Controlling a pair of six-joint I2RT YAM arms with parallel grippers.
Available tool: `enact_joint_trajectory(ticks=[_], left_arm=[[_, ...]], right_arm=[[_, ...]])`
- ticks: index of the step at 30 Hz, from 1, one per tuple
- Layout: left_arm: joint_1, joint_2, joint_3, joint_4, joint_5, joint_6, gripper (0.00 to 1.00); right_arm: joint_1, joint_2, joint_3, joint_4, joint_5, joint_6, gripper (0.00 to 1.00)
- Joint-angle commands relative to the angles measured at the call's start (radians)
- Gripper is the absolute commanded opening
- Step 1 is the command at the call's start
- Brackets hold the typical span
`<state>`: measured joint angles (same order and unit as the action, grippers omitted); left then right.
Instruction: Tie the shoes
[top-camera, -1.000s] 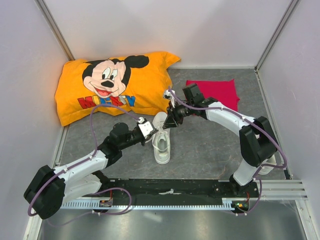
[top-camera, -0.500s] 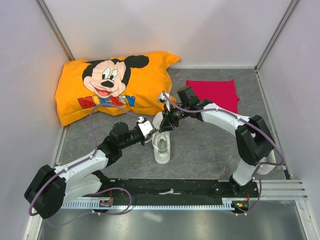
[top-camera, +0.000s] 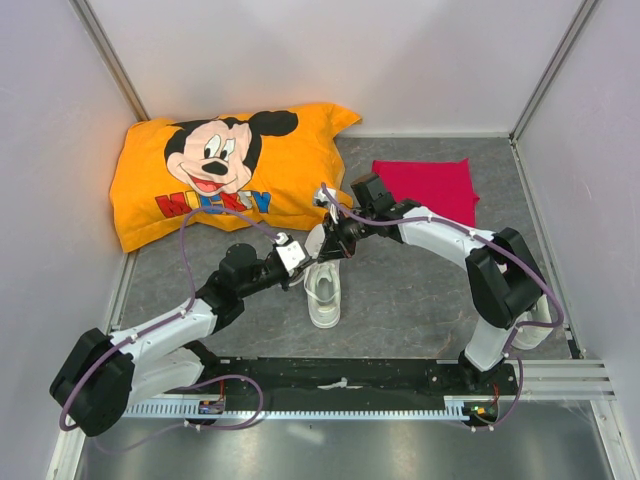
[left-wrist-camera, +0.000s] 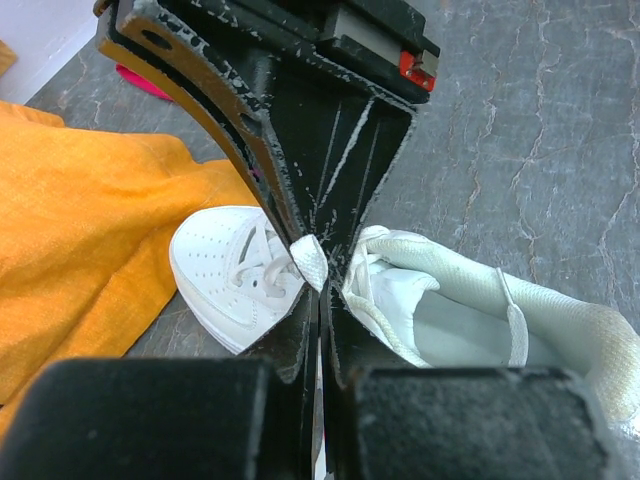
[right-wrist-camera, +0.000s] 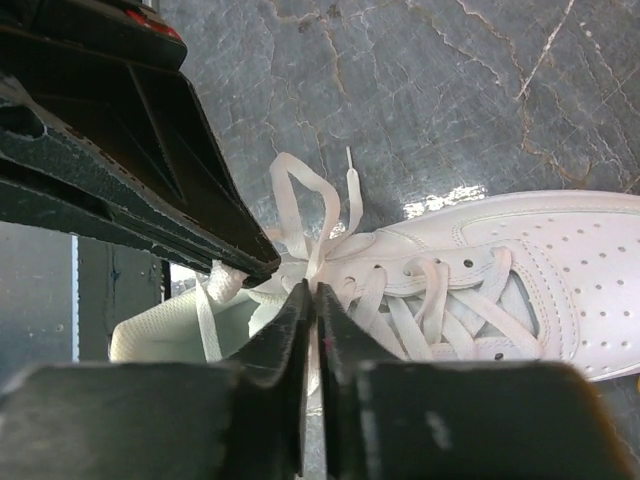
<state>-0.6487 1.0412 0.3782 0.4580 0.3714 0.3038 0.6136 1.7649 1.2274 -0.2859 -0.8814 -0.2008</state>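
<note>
One white shoe (top-camera: 323, 285) lies on the grey floor between the two arms, toe toward the orange pillow. Its laces (right-wrist-camera: 305, 205) are loosely looped over the tongue. My left gripper (left-wrist-camera: 322, 290) is shut on a white lace end (left-wrist-camera: 310, 262) over the shoe's opening. My right gripper (right-wrist-camera: 312, 292) meets it tip to tip from the far side, shut on a lace strand by the top eyelets. In the top view, the left gripper (top-camera: 300, 262) and the right gripper (top-camera: 332, 248) meet above the shoe's tongue. The shoe's perforated toe (left-wrist-camera: 215, 265) shows left of the left fingers.
A large orange cartoon pillow (top-camera: 220, 170) lies at the back left, close to the shoe's toe. A red cloth (top-camera: 425, 185) lies at the back right. Something white (top-camera: 538, 335) is partly hidden behind the right arm's base. Walls enclose three sides.
My right gripper has shifted a little left toward the left gripper and its jaws have come together on the lace. The left arm and the shoe have stayed put.
</note>
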Motion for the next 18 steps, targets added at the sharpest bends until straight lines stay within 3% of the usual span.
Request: enact_joint_trajectory(ticks=[1,18], left_arm=[[0.009,0.005,0.024,0.042,0.024,-0.009,0.02],[0.018,-0.007,0.024,-0.012,0.119,0.05,0.02]], right_arm=[[0.005,-0.007,0.052,0.022,-0.008,-0.019,0.03],[-0.04,-0.051,0.038,0.057,-0.019,0.101,0.0]])
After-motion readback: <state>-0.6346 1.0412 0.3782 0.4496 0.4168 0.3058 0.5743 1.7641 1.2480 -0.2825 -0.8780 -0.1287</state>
